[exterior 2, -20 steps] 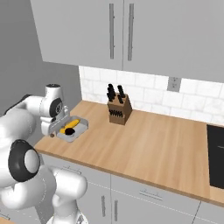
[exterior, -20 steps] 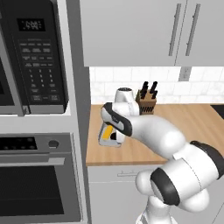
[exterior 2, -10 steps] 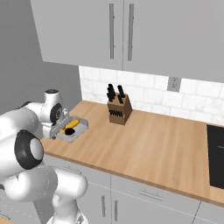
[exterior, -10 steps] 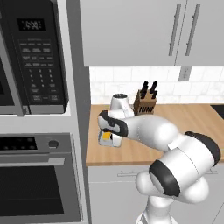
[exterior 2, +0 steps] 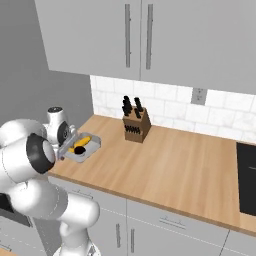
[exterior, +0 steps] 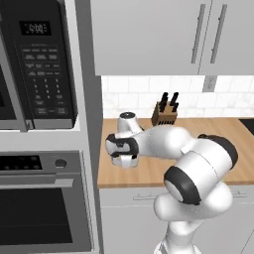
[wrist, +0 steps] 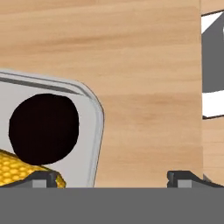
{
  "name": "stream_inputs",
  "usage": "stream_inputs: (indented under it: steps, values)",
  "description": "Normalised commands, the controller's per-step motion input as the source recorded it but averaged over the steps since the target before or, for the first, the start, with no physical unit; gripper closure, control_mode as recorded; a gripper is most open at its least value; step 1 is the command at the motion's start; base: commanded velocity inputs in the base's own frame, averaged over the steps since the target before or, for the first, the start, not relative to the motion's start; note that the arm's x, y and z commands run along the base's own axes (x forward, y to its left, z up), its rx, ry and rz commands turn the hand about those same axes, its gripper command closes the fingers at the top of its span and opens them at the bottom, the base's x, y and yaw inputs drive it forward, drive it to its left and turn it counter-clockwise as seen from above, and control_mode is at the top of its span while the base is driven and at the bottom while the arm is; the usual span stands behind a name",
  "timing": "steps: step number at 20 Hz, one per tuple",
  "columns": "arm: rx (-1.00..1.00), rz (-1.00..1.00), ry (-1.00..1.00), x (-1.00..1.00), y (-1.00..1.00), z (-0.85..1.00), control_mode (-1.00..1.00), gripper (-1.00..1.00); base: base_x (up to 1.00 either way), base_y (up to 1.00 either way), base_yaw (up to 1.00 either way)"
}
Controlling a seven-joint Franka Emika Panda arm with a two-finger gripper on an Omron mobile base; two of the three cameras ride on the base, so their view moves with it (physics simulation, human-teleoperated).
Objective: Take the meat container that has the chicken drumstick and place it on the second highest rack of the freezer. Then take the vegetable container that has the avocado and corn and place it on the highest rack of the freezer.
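Note:
The vegetable container [exterior 2: 89, 151] is a pale-grey tray at the left end of the wooden counter. It holds the yellow corn [exterior 2: 81, 144] and the dark avocado [exterior 2: 78, 150]. In the hand view the avocado [wrist: 43, 129] is a black round lump inside the tray [wrist: 89, 131], with a corner of the corn [wrist: 17, 168] below it. My gripper [wrist: 113, 177] is open right above the tray's end, one fingertip over the corn and the other over bare counter, so the rim lies between them. From the base my gripper [exterior: 125, 158] [exterior 2: 67, 145] hides most of the tray. The freezer, its racks and the chicken drumstick are out of view.
A knife block [exterior: 165, 110] [exterior 2: 135, 125] stands against the tiled back wall. The microwave [exterior: 39, 64] and oven [exterior: 44, 208] column rises directly left of the counter [exterior 2: 170, 165]. A dark cooktop [exterior 2: 247, 175] sits at the far right, and wall cabinets [exterior 2: 135, 40] hang overhead.
My hand has sunk a little onto the tray's end and now covers the corn in the left base view. The elbow has swung round. The tray has not moved.

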Motion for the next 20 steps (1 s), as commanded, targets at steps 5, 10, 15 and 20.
stream_inputs:
  steps: [5, 10, 15, 20]
  values:
    - [-0.03, 0.0, 0.0, 0.4, 0.0, -0.34, -1.0, -1.0, 0.0, 0.0, 0.0]
    - [-0.01, 0.02, 0.0, 0.22, 0.0, -0.34, -1.0, -1.0, 0.0, 0.0, 0.0]
    - [-0.02, 0.02, 0.0, 0.13, 0.0, -0.47, -1.0, -1.0, 0.0, 0.0, 0.0]
    - [-0.03, 0.0, 0.0, 0.01, 0.0, -0.64, -1.0, 1.0, 0.0, 0.0, 0.0]
